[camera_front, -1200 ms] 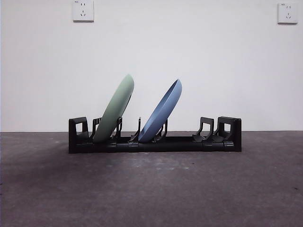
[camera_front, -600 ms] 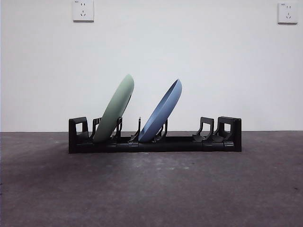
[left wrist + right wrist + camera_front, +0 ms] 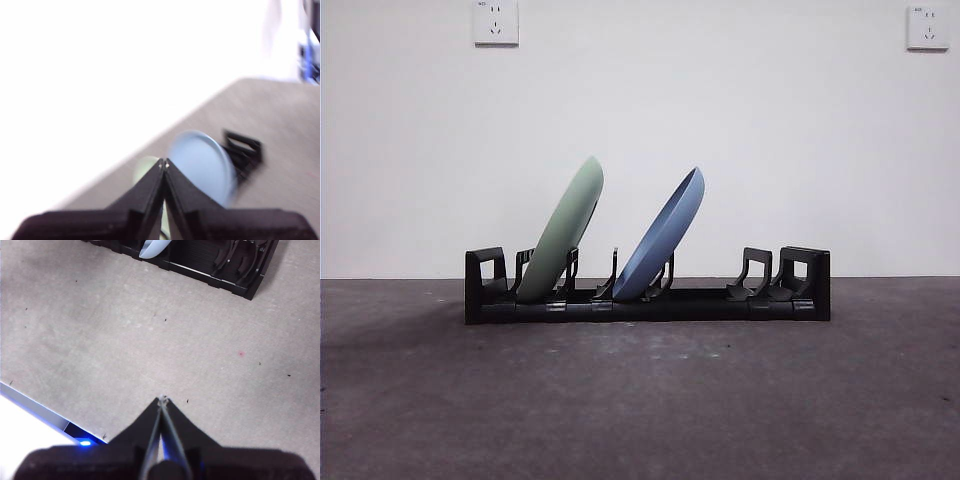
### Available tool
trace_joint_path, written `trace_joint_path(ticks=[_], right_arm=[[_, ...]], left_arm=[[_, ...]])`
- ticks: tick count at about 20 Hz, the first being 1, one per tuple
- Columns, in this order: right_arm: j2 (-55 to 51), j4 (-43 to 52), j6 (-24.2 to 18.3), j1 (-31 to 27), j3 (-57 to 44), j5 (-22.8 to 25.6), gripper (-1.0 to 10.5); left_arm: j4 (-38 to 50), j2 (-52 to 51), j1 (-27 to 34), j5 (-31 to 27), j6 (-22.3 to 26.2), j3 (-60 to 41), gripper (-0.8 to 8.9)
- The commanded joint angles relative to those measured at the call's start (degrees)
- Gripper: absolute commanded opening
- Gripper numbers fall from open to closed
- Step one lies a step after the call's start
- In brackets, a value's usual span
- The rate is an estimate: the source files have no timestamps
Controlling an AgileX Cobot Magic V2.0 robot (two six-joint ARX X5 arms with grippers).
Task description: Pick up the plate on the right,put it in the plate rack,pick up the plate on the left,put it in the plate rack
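Note:
The black plate rack [image 3: 700, 303] lies across the middle of the table. A green plate [image 3: 563, 230] leans in its left slots and a blue plate [image 3: 665, 235] leans in the slots beside it, both tilted to the right. In the blurred left wrist view my left gripper [image 3: 163, 164] is shut and empty, up in the air, with the blue plate [image 3: 202, 165], the green plate [image 3: 145, 167] and the rack's end [image 3: 245, 150] beyond it. My right gripper [image 3: 163, 400] is shut and empty above bare table, well away from the rack [image 3: 220, 265].
Neither arm shows in the front view. Two wall sockets [image 3: 495, 22] hang on the white wall behind. The table's near edge [image 3: 35, 407] with a blue light runs close to the right gripper. The rack's right-hand slots [image 3: 760, 275] hold nothing.

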Motion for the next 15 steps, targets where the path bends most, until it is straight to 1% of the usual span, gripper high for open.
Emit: trace_joint_path(ticks=[1, 4, 6, 7, 10, 12, 15], right_arm=[[0.07, -1.20, -0.42, 0.02, -0.46, 0.48, 0.0], [0.07, -1.20, -0.42, 0.02, -0.46, 0.48, 0.0], [0.13, -1.20, -0.42, 0.02, -0.46, 0.50, 0.0], [0.13, -1.20, -0.42, 0.02, -0.46, 0.50, 0.0], [0.35, -1.20, -0.42, 0.02, -0.46, 0.50, 0.0], [0.46, -1.20, -0.42, 0.02, -0.46, 0.50, 0.0], [0.46, -1.20, -0.42, 0.02, -0.46, 0.50, 0.0]], left_arm=[[6.29, -6.78, 6.58, -0.39, 2.75, -8.02, -0.04], [14.32, -16.72, 11.67, -6.78, 3.58, -22.45, -0.04], [18.36, -22.84, 13.40, -6.88, 3.41, -32.83, -0.03], [20.65, -25.66, 13.97, -6.91, 2.51, -38.05, -0.04], [26.38, -32.63, 15.23, -6.93, -2.10, -51.71, -0.03], [28.04, -35.71, 15.72, -6.93, -5.14, -58.10, -0.03], [27.93, -39.26, 15.80, -6.93, -6.88, -63.95, -0.03]])
